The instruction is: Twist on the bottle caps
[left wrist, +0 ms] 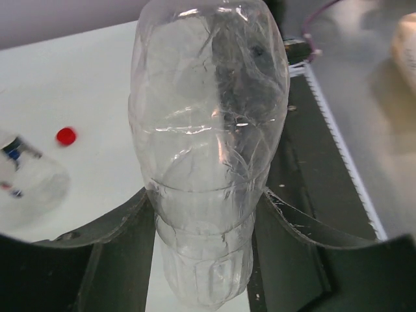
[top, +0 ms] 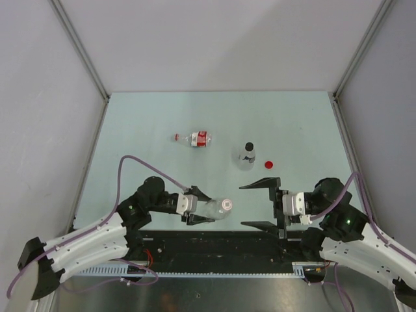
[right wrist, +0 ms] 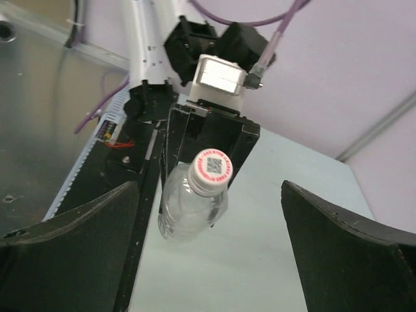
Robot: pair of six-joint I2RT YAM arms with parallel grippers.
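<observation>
My left gripper (top: pixel 203 208) clamps the clear plastic bottle (top: pixel 213 208), white round cap (top: pixel 227 205) seated; right gripper (top: pixel 245 206) gapes empty. Next, I judge: pass the bottle to the right gripper.

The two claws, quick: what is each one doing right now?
Left gripper: closed on a clear bottle.
Right gripper: open, holding nothing.
</observation>
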